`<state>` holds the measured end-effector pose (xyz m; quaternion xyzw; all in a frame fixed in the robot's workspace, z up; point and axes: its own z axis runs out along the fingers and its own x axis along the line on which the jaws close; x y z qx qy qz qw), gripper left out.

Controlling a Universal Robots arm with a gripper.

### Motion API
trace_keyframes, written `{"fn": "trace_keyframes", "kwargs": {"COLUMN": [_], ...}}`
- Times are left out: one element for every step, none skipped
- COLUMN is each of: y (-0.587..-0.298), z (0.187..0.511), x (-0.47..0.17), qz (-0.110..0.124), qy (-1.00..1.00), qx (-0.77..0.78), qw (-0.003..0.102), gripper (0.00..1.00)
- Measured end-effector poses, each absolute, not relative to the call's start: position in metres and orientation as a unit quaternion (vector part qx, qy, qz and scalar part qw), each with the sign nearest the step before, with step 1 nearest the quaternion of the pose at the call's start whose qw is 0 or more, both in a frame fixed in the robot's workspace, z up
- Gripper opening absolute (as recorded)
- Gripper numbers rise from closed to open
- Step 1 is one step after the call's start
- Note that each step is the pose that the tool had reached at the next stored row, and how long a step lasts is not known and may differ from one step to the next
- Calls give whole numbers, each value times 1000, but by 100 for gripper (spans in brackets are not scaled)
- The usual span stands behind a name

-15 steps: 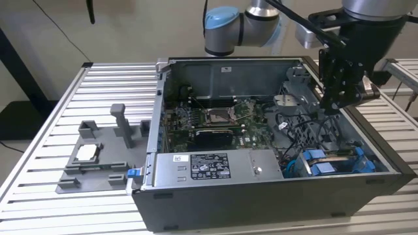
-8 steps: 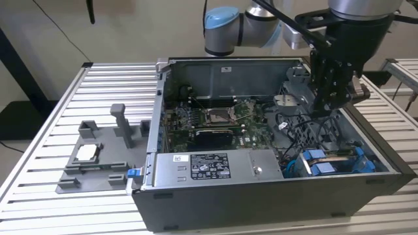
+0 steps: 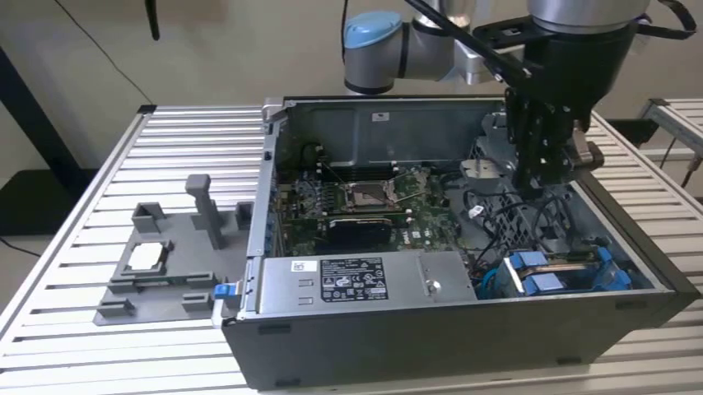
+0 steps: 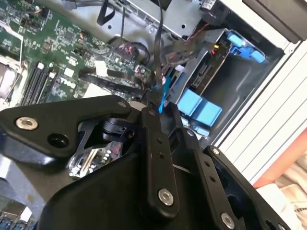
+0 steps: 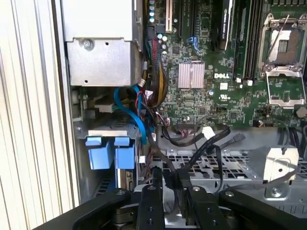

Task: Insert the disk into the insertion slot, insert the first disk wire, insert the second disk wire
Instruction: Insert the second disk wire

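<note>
Tool (image 5: 170,186) fingers are drawn close together and, as far as can be judged, a black wire (image 4: 159,52) is pinched between them, about level with the top of the open computer case (image 3: 439,346); in the second wrist view the wire is seen rising thin and limp from the fingertips. Just beside the tool, the disk (image 5: 108,154) is judged to be seated already in the insertion slot (image 5: 103,131). Its glossy bright blue carrier tabs show under the slot's dull grey folded sheet metal, so the step in hand is taken to be the fitting of a disk wire. For that to be done well, the plug should be held square to its socket and pressed straight with a firm pinch, since the wire is supple and would bend rather than push; the plug itself cannot be made out. Care is called for among the tangle of round black leads and the flat blue cable (image 5: 136,115) close by, which could be snagged. Farther from the tool, the green motherboard (image 5: 206,86) lies flat, studded with a finned metal heatsink (image 5: 191,75). Farther off again, the boxy grey power supply (image 5: 100,43) is mounted. Well apart from the tool, outside the case, a matte grey plastic fixture tray (image 3: 132,288) rests on the ribbed metal counter (image 3: 187,140).
</note>
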<state>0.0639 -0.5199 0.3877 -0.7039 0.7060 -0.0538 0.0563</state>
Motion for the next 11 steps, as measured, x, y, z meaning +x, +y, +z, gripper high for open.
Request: {"fn": "trace_keyframes", "kwargs": {"y": [-519,-519,-518,-518,-518,-518,-518,-518,-518,-518,-518], "z": [387,386,385,385,385,385,385,385,385,385,385], "x": [62,59,57,56,56,55,55,55,55,55,55], "qz": [-54,-54,-55,-55,-55,-55,-55,-56,-56,-57,-57], "qy": [706,705,704,704,702,701,699,698,697,695,693], "qx": [-704,-705,-705,-706,-707,-709,-710,-712,-713,-714,-716], "qw": [57,57,57,58,58,58,58,58,60,60,61], "gripper": [27,25,25,17,17,17,17,17,17,17,17]}}
